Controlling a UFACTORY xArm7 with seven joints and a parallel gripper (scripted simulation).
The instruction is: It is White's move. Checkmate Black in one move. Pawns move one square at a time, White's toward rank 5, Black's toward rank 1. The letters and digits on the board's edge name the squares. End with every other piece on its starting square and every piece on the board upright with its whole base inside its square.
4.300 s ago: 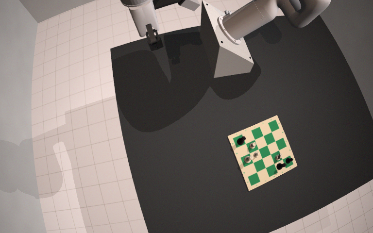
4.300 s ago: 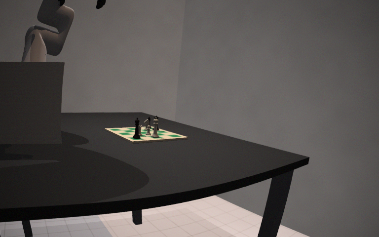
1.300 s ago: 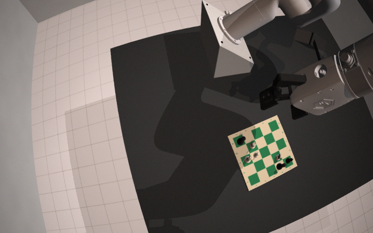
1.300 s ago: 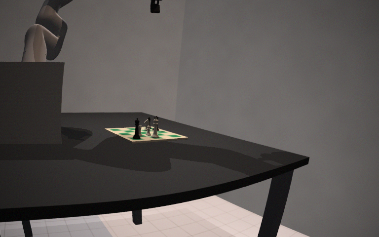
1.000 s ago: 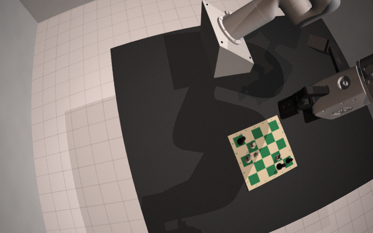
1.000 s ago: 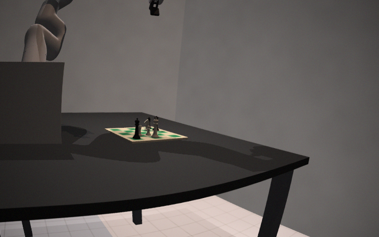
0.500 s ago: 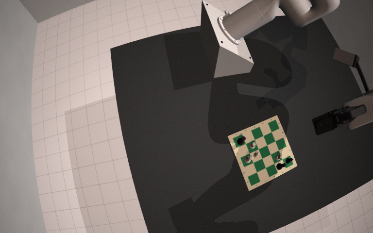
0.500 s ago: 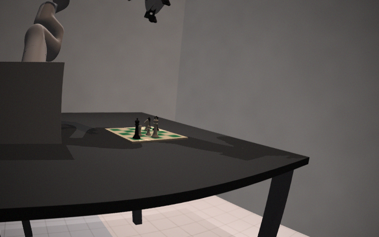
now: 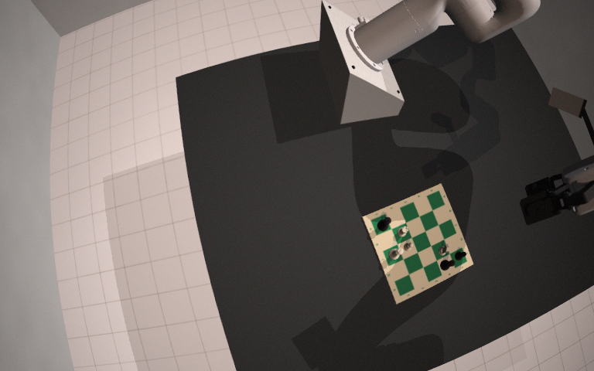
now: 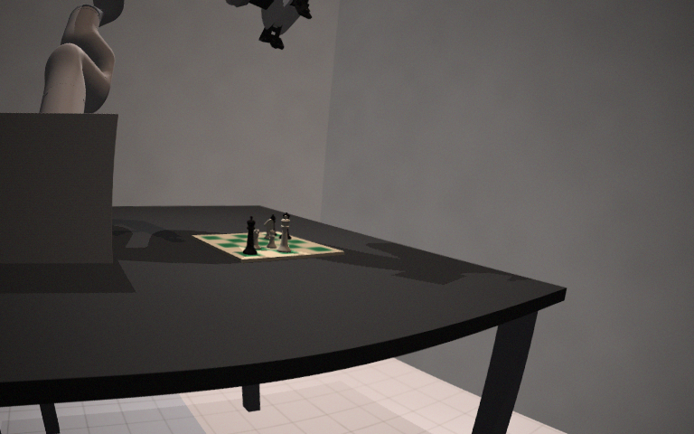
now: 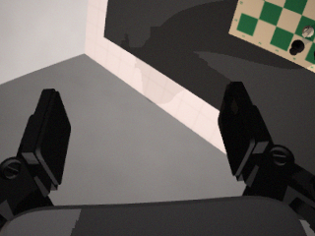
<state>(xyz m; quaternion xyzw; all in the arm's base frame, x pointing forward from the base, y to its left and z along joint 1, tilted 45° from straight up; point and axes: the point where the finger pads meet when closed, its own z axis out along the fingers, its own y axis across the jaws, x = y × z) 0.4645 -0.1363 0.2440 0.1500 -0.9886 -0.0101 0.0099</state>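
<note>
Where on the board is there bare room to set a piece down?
The chessboard has a bare diagonal band, corner to opposite corner, bordered by three white pieces and two black pieces. Crowded: around those, with a tall black piece beside the white trio.
</note>
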